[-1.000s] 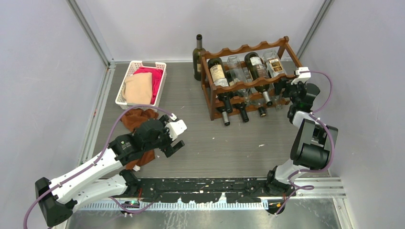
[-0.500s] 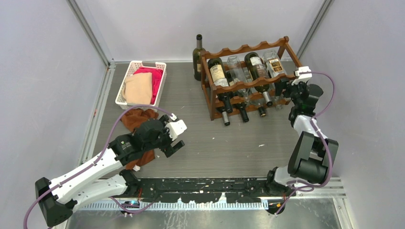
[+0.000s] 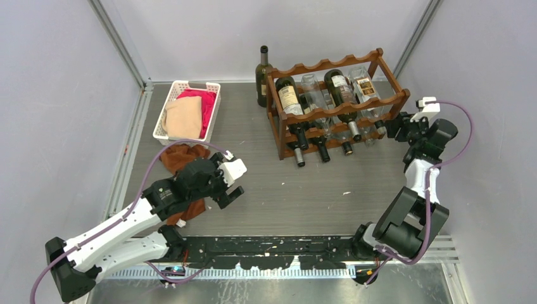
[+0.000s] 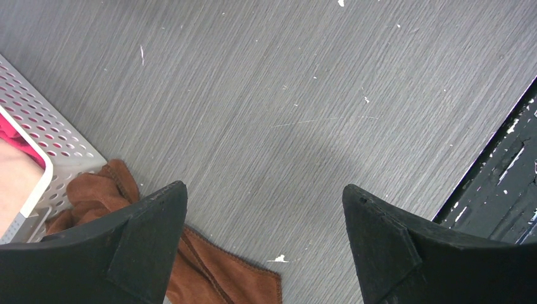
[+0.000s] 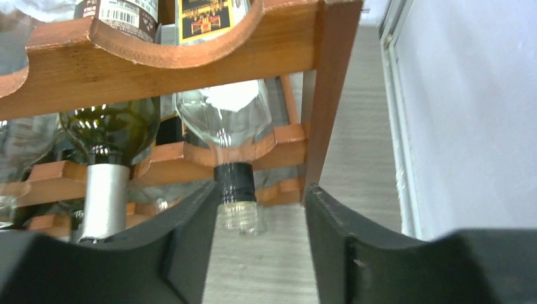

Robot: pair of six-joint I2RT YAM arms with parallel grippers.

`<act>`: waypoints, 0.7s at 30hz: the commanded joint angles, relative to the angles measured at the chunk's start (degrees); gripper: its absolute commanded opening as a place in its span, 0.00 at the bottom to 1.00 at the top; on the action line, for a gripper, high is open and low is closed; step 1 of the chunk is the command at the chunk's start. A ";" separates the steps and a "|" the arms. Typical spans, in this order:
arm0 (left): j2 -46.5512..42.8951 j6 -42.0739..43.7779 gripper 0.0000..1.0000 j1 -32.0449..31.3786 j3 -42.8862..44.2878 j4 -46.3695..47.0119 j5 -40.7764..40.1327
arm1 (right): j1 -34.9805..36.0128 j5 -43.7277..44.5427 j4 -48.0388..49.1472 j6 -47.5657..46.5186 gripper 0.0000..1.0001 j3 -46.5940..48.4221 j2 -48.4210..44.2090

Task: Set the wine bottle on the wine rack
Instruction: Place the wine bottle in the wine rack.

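Observation:
The reddish-brown wine rack stands at the back of the table with several bottles lying in its scalloped rails. A clear wine bottle lies in the rack's right-end slot, its black-banded neck pointing at me. My right gripper is open and empty just off the rack's right end. In the right wrist view the gripper has the neck's tip between its spread fingers, apart from both. My left gripper is open and empty over bare table; the left wrist view shows it too.
A dark bottle stands upright behind the rack's left end. A white slotted basket with pink and tan cloths sits at the back left. A brown cloth lies under the left arm, also in the left wrist view. A wall runs close on the right.
My right gripper has drawn back to the right, away from the rack's end and off the clear bottle's neck; the bottle stays in its slot. The left arm has barely moved.

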 commanded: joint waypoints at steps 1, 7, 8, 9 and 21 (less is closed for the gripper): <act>-1.31 0.76 0.91 0.23 0.46 2.24 0.69 | -1.81 -5.43 -15.42 -3.10 0.50 6.64 -1.45; -1.59 0.77 0.91 0.23 0.54 2.15 0.69 | -2.96 -5.92 -27.92 -5.85 0.14 12.21 4.22; -1.59 0.80 0.91 0.23 0.56 2.03 0.70 | -2.96 -5.97 -29.67 -6.03 0.12 13.41 5.58; -1.59 0.79 0.91 0.24 0.62 1.98 0.71 | -2.96 -6.05 -31.29 -6.43 0.11 14.32 7.02; -1.67 0.87 0.90 0.23 0.63 1.98 1.29 | -0.91 -3.96 -37.08 -7.93 0.09 18.81 13.90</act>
